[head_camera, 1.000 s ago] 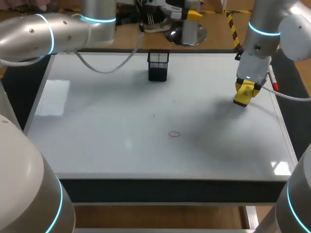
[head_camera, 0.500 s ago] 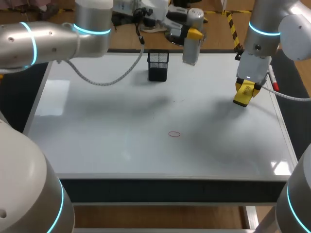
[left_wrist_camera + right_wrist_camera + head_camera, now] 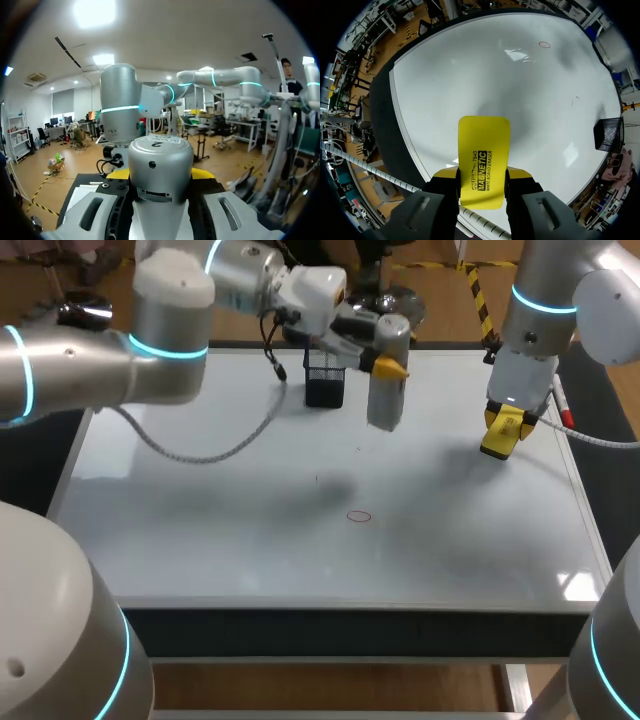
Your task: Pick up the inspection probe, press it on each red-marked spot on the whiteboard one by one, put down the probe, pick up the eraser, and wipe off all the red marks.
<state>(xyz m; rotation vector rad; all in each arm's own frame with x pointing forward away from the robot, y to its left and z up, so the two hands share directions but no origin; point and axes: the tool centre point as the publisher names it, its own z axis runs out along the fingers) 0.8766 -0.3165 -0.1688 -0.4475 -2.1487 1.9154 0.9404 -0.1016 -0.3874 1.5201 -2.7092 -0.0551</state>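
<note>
Inspection probe (image 3: 386, 400), where is it?
- Clamped in the left gripper (image 3: 161, 175), hanging over the whiteboard (image 3: 200, 510) beside the mesh holder (image 3: 325, 380).
- The right gripper (image 3: 482, 176)?
- Closed on the yellow eraser (image 3: 483, 150); one red mark (image 3: 359, 516) shows.

— What can't you make out from your end?
— In my left wrist view the probe (image 3: 160, 175) blocks the lower middle. The whiteboard (image 3: 200, 530) is hidden there, and only yellow slivers of the left gripper (image 3: 386, 368) show on either side of it.
— And from the head view?
— My left arm covers the top of the mesh holder (image 3: 324, 392). Two dark specks (image 3: 316, 478) are too small to identify. On the right gripper (image 3: 505, 425), I can't separate the tips from the eraser (image 3: 497, 447).
</note>
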